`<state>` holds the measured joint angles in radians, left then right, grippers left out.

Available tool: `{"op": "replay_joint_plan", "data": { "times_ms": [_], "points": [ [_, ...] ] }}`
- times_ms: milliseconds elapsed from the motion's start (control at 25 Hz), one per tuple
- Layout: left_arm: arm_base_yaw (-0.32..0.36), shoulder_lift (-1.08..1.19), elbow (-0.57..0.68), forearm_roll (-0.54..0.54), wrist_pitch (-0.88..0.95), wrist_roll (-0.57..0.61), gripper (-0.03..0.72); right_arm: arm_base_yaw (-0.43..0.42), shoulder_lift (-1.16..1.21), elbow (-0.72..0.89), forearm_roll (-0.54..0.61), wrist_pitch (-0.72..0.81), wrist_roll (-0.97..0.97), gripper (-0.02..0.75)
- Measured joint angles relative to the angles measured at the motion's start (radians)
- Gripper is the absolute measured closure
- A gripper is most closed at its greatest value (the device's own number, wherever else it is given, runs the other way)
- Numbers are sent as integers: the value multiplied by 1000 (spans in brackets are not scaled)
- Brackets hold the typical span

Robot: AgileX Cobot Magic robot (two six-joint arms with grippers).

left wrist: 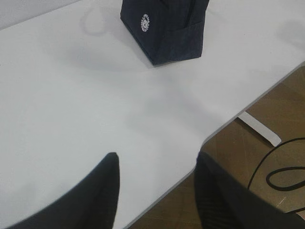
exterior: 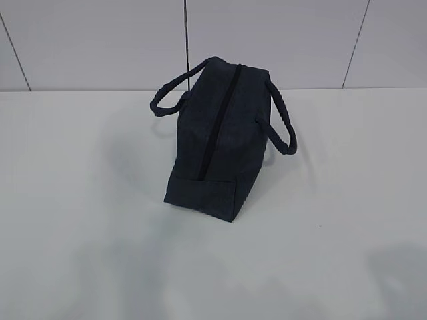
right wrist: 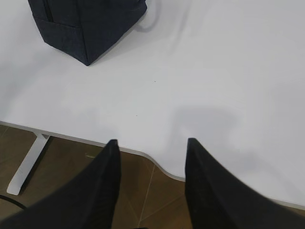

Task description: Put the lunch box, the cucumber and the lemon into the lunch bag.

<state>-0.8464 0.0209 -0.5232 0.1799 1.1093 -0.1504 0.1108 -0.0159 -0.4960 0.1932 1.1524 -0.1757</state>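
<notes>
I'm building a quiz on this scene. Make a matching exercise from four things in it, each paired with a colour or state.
Things:
1. lunch bag
2. zipper
3. logo
4. left gripper

Descriptions:
A. white and round
B. open, holding nothing
C. dark navy, standing on the table
D. black, closed along the top

Pairs: 1-C, 2-D, 3-A, 4-B

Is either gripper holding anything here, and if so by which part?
Nothing is held. The left gripper and right gripper both stand open and empty over the table edge, well short of the lunch bag.
</notes>
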Motion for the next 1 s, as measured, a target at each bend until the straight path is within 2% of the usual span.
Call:
{"op": "replay_joint_plan", "data": {
  "times_ms": [360,480,600,760,1000],
  "points": [
    [0,0,0,0,0,0,375,0,0,2,0,-4,0,402],
    [27,-8,0,0,0,0,390,-11,0,2,-2,-4,0,402],
    [124,-8,0,0,-2,0,398,-47,0,2,-2,-7,0,402],
    [334,-8,0,0,-2,0,401,-97,0,2,-2,-7,0,402],
    [633,-8,0,0,-2,0,401,-102,0,2,-2,-7,0,402]
  ]
}}
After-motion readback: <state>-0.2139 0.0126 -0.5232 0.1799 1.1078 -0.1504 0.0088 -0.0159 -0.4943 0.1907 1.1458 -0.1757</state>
